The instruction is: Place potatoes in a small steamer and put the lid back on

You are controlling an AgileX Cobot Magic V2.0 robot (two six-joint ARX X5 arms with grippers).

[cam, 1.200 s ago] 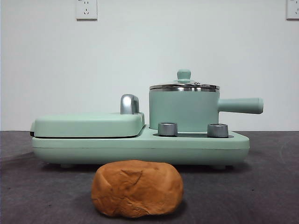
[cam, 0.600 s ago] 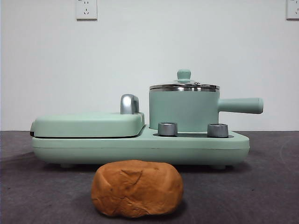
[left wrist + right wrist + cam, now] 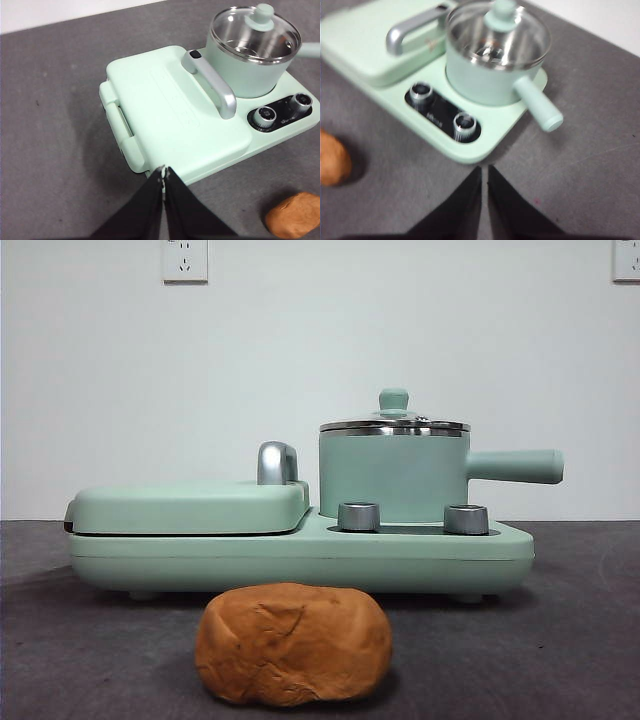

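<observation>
While both arms are held above the table, nothing is gripped: the left gripper (image 3: 164,175) is seen with its jaws pressed together, tips touching, and the right gripper (image 3: 484,172) with jaws closed to a thin slit, possibly not quite touching since that view is blurred. The potato (image 3: 293,643) is found on the grey table (image 3: 560,640), in front of the mint-green appliance base (image 3: 300,555), well apart from both grippers; it is seen off to one side of each gripper's tips (image 3: 294,221) (image 3: 332,159). The small steamer (image 3: 393,478) is seated on the base behind two steel knobs (image 3: 359,516), beyond the right gripper's tips, handle (image 3: 537,103) pointed toward that gripper's side. The lid (image 3: 394,423) is seated on the steamer rim, knob up; the pot interior is seen empty through the glass (image 3: 255,34). The closed grill plate (image 3: 175,107) with chrome handle (image 3: 210,82) is located just beyond the left gripper's tips.
</observation>
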